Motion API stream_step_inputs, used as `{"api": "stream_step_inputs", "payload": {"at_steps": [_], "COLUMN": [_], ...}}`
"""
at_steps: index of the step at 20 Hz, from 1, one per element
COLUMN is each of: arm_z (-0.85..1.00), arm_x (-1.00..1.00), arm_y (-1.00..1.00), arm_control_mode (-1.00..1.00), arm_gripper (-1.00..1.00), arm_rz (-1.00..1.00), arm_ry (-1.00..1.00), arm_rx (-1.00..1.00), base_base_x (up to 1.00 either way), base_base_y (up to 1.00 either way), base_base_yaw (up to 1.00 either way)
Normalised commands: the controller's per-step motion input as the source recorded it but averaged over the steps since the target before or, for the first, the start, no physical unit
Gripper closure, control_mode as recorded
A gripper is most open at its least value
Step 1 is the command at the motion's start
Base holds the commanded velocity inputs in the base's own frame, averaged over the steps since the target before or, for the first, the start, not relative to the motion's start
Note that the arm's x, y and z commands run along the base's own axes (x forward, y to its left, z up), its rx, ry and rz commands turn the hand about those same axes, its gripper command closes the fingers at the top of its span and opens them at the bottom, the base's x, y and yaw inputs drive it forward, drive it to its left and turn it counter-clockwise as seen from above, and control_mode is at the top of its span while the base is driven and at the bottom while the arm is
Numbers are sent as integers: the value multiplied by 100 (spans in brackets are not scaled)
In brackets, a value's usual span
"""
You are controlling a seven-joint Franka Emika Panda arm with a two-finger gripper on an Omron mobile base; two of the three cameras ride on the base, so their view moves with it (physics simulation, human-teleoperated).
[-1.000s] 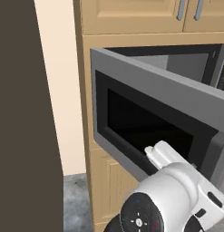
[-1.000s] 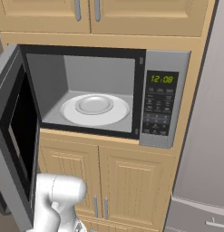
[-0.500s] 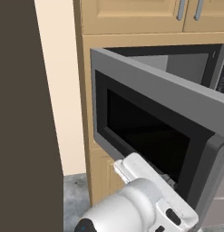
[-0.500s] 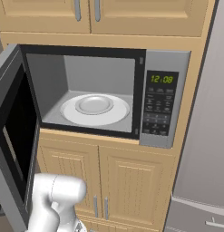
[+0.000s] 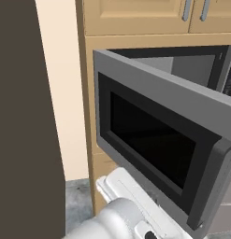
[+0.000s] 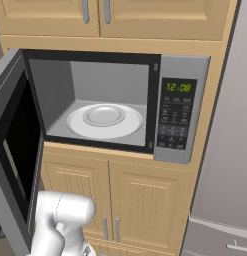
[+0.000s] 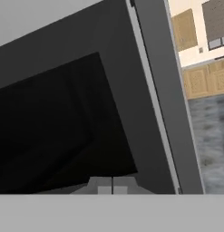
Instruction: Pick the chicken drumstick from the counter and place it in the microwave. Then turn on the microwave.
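The microwave [image 6: 181,75] stands open in its wooden cabinet wall, its door [image 6: 15,145] swung out to the left. Inside, the white round turntable [image 6: 105,120] carries a small round plate. The chicken drumstick is out of view. In the hand view my gripper [image 7: 112,186] is shut, its two tips pressed together with nothing showing between them. It sits close against the black window of the door [image 7: 63,113]. In the left base view the door [image 5: 154,149] juts out over my arm's white body. A pale strip over wooden cabinets [image 7: 195,54], far off, may be the counter.
The dark keypad panel [image 6: 174,125] with a green clock is right of the cavity. Wooden cabinet doors [image 6: 120,200] lie below the microwave and others [image 6: 95,15] above. A grey fridge [image 6: 225,150] stands at the right. A tall dark panel [image 5: 23,116] fills the left side.
In the left base view my arm's white body has swung leftward and lower under the open door. The microwave has not moved, but its door has swung slightly wider open.
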Motion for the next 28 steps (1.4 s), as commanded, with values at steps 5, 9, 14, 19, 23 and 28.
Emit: {"api": "stream_step_inputs", "payload": {"at_steps": [5, 9, 14, 19, 23, 28], "arm_z": [0, 0, 0, -1, -4, -6], "arm_x": [-38, -46, -42, -21, -13, -4], "arm_y": [-8, -31, -40, -49, -58, -62], "arm_control_mode": [-100, -100, -100, -100, -100, -100], "arm_gripper": [100, 100, 100, 100, 100, 100], "arm_rz": [4, 6, 5, 10, 10, 6], "arm_ry": [-10, -12, -12, -8, -4, -1], "arm_rx": [-1, 0, 0, 1, 3, 4], "base_base_x": [0, 0, 0, 0, 0, 0], "base_base_y": [0, 0, 0, 0, 0, 0], "base_base_yaw": [0, 0, 0, 0, 0, 0]}}
